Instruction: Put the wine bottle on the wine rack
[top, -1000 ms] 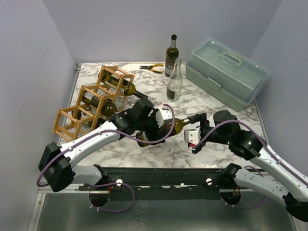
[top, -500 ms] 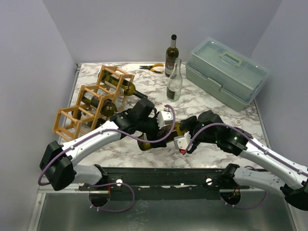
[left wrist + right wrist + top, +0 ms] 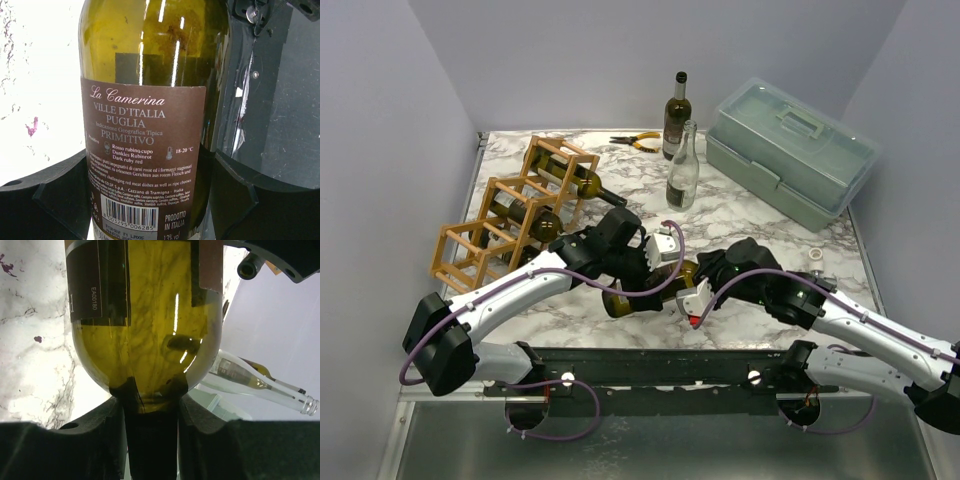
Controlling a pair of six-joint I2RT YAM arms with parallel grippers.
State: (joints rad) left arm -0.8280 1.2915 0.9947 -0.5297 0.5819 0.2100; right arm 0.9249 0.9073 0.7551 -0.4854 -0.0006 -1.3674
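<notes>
The wine bottle (image 3: 642,292) is olive-green with a brown label and lies roughly level well above the marble table, in front of the arms. My left gripper (image 3: 642,262) is shut on its labelled body (image 3: 145,125), one finger (image 3: 50,195) on each side. My right gripper (image 3: 696,282) is shut on the dark neck, just below the shoulder (image 3: 150,315), and its pads (image 3: 85,440) press both sides. The wine rack (image 3: 510,225), a light-brown stick lattice, stands at the left of the table with three bottles lying in its cells.
A dark bottle (image 3: 677,115) and a clear bottle (image 3: 683,165) stand upright at the back centre. Yellow-handled pliers (image 3: 638,142) lie beside them. A pale green toolbox (image 3: 790,150) fills the back right. A small white ring (image 3: 816,257) lies near the right edge.
My right arm has moved a little along the bottle's neck and its jaws have closed on it. The left gripper has kept its hold, and the bottle has shifted slightly down and left.
</notes>
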